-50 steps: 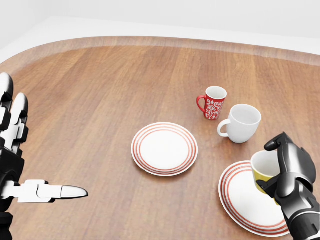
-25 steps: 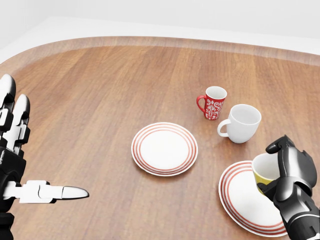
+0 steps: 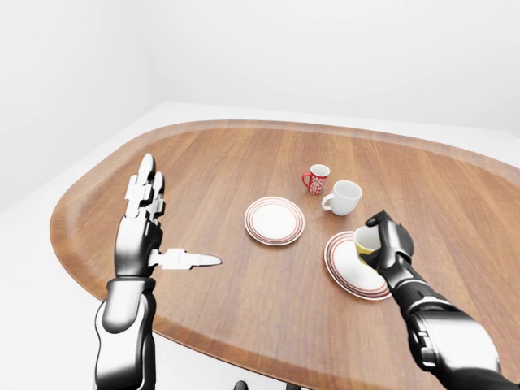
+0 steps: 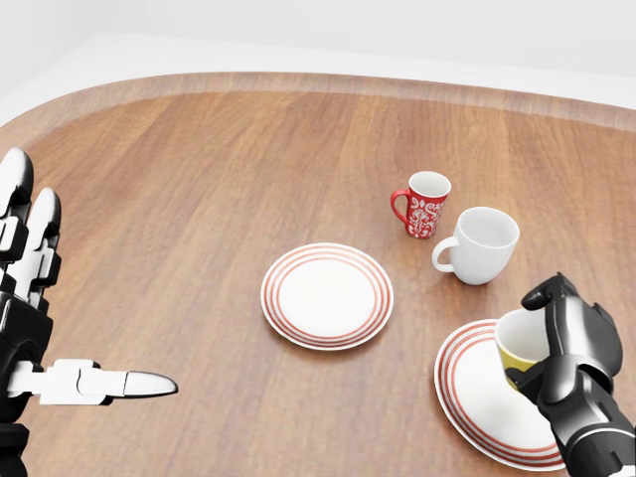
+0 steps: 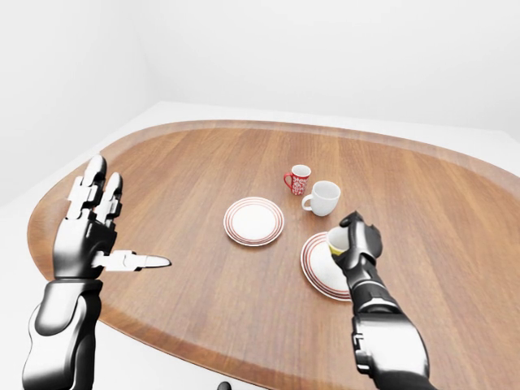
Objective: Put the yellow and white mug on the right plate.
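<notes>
Wooden oval table (image 3: 244, 154) fills my left-eye view, with my left hand (image 3: 145, 231) raised over its left part, fingers spread and clear of everything. My right hand (image 3: 388, 244) is wrapped round the yellow and white mug (image 3: 366, 241), which sits over the upper right part of the right plate (image 3: 345, 264); I cannot tell whether its base touches the plate. A second striped plate (image 3: 275, 220) lies to the left

Head view: the mug's white inside and yellow wall show just left of my dark fingers (image 4: 571, 333), which cover its right side. At upper left of it stand a white mug (image 4: 482, 244) and a red patterned mug (image 4: 424, 205), close together

Right-eye view: my thumb curls over the mug's rim, mug tilted slightly leftward
</notes>
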